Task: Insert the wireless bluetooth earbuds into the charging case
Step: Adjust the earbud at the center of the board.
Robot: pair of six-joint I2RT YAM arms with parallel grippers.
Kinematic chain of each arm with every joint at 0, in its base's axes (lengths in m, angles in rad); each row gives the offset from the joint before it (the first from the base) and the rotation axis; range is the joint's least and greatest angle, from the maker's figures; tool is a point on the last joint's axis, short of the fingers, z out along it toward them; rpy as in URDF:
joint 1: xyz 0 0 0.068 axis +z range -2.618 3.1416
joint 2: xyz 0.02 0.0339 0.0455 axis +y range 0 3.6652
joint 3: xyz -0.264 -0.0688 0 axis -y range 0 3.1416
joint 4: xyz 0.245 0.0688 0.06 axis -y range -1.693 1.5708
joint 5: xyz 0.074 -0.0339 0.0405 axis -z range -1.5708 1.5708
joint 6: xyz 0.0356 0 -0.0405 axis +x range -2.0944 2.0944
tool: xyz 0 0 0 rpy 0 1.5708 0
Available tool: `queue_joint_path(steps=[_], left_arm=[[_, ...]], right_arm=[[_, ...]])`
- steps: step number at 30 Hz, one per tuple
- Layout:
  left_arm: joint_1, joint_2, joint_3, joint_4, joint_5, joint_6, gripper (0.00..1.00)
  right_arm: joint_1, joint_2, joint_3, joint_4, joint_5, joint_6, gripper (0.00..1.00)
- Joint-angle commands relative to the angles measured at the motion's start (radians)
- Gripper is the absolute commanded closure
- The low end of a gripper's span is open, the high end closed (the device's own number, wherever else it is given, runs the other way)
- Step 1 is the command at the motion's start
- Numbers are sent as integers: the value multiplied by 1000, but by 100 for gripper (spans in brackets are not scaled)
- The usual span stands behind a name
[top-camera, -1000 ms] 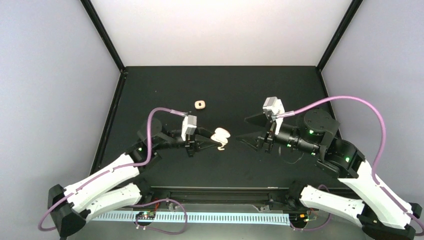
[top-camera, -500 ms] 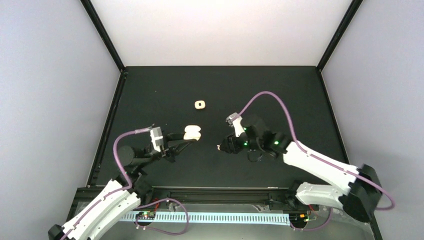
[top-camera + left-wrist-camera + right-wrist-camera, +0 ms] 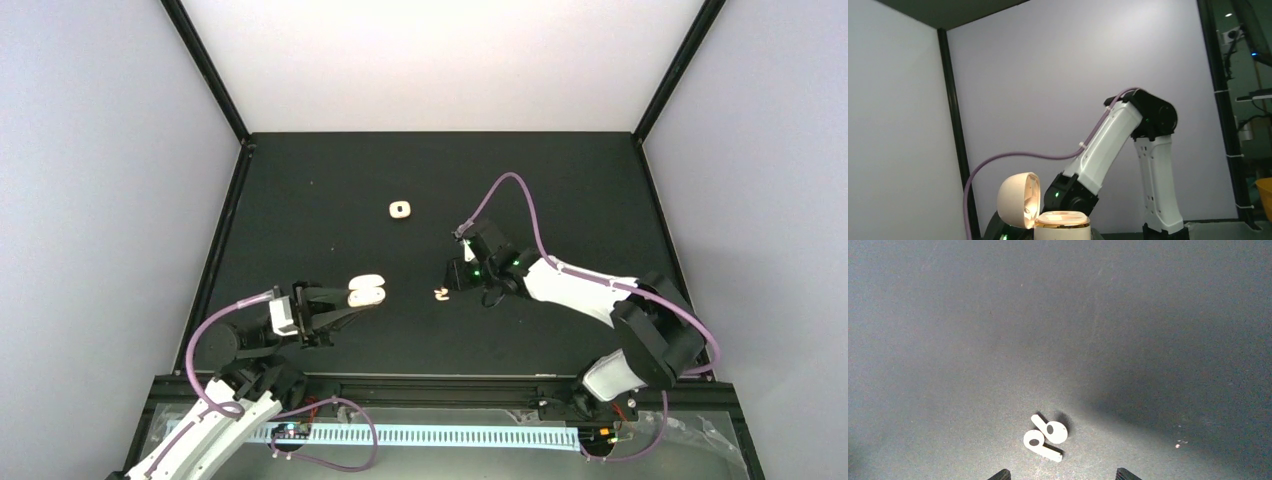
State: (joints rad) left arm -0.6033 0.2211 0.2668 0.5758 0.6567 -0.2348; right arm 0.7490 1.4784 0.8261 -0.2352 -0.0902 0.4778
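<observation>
The case point(image 3: 366, 291) sits in the left gripper point(image 3: 352, 297) at the near-left of the table point(image 3: 300, 180), w/ its lid point(image 3: 1019, 200) open to one side. Two earbuds point(image 3: 440, 293) lie on the table right of the case, apart from it, touching each other. The right gripper point(image 3: 452, 281) is just behind & right of them, the pair just ahead of its spread fingertips. A square piece point(image 3: 400, 209) lies farther back, btw case & earbuds, well apart from both.
</observation>
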Motion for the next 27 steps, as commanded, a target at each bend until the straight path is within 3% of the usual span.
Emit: queue_joint_path(steps=[1, 9, 27], left_arm=[[4, -34, 54, 31, 73, 33, 98], [4, -42, 60, 188, 43, -37, 98], [5, 0, 58, 128, 54, -26, 98]], right_arm=[[2, 36, 24, 61, -21, 1, 46], [2, 60, 20, 73, -10, -5, 49], [7, 202, 94, 22, -33, -48, 67]])
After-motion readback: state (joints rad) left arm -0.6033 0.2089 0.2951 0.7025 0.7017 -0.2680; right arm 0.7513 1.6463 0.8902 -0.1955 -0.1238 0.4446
